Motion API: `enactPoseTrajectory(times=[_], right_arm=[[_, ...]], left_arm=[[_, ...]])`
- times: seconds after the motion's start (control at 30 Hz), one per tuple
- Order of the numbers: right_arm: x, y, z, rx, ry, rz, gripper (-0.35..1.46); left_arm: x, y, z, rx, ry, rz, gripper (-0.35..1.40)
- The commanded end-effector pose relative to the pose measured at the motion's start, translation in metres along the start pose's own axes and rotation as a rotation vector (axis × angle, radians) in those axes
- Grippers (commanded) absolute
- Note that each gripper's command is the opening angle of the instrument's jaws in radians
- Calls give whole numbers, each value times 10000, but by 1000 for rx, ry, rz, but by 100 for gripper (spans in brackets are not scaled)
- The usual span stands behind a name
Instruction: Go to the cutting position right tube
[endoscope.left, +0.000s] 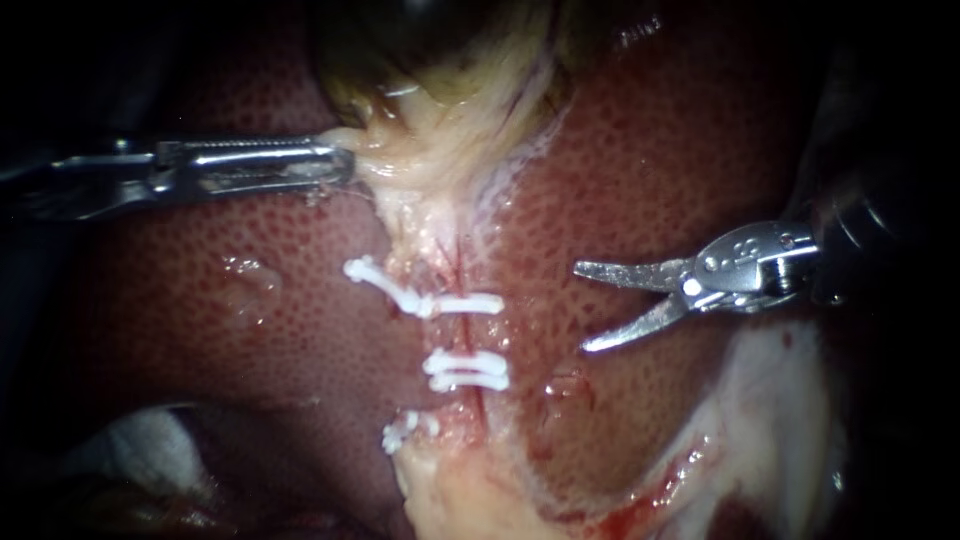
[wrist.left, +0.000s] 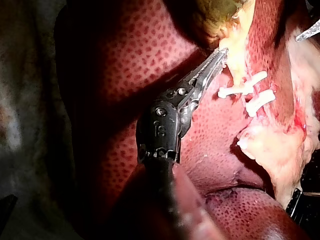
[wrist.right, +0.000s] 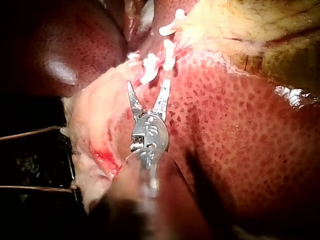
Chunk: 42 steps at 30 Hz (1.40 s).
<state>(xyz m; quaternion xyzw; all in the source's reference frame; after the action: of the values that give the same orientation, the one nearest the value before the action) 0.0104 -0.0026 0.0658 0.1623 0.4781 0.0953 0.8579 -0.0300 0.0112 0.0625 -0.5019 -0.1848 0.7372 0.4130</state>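
While the left instrument (endoscope.left: 340, 166) clamps the gallbladder (endoscope.left: 440, 110) edge with closed jaws, the right instrument (endoscope.left: 582, 308) gapes wide, empty, over bare liver (endoscope.left: 640, 150); the tube (endoscope.left: 467, 338), between white clips (endoscope.left: 466, 369), lies just beyond, unobstructed.

The gallbladder (endoscope.left: 440, 60) lay at the top middle, on the liver (endoscope.left: 250, 300), which spread out to both sides. From it a strip (endoscope.left: 440, 235) of tissue ran down the middle. Across the strip sat the upper clip (endoscope.left: 440, 303), then the middle clip (endoscope.left: 465, 370) and the lower clip (endoscope.left: 405, 432). The left instrument (endoscope.left: 340, 163) came in level from the left, its tip at the gallbladder's lower left edge. The right instrument (endoscope.left: 582, 308) reached in from the right, over the liver, its tip beside the upper two clips and apart from them.
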Motion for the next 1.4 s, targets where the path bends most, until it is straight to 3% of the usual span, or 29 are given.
enactPoseTrajectory(times=[0.03, 0.4, 0.97, 1.13, 1.4], right_arm=[[0, 0, 0, 0, 0, 0, 143], [-8, -2, 14, 6, 6, -11, 145], [-78, -8, 116, 80, -33, 69, 145], [-82, -12, 137, 103, -27, 84, 145], [-76, -16, 161, 138, -23, 101, 145]], left_arm=[[2, 3, -1, 3, 5, -1, -35], [2, 8, -3, 6, 5, 4, -35], [1, 9, -2, 8, 6, 5, -35], [0, 10, -1, 9, 6, 5, -35], [0, 10, 0, 10, 6, 5, -35]])
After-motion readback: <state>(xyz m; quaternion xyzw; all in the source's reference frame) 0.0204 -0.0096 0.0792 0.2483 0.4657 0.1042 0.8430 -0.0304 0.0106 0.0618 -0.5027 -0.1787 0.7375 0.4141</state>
